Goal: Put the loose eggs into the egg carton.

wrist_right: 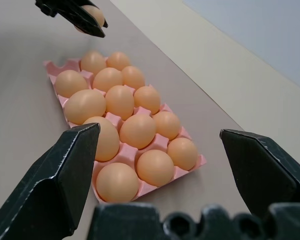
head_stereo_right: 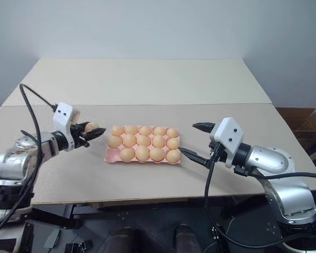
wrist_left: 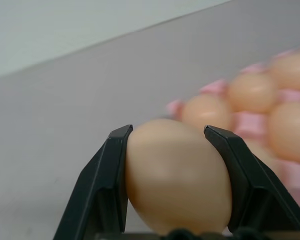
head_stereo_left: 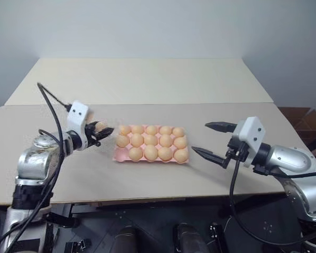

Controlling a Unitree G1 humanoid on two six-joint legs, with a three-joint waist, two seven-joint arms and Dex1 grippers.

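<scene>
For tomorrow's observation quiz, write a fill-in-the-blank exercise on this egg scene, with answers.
1. The left gripper is shut on an ____.
2. The right gripper's fingers are ____.
3. The carton is coloured ____.
4. The carton's one empty cup lies in the corner nearest the ____ gripper.

Answers: egg; open; pink; left

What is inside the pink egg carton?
The egg carton holds fourteen eggs; the near-left corner cup is empty. The eggs hide the bottoms of their cups.

Egg [wrist_left: 177,175] between jaws, carton [wrist_left: 250,125] beyond
</scene>
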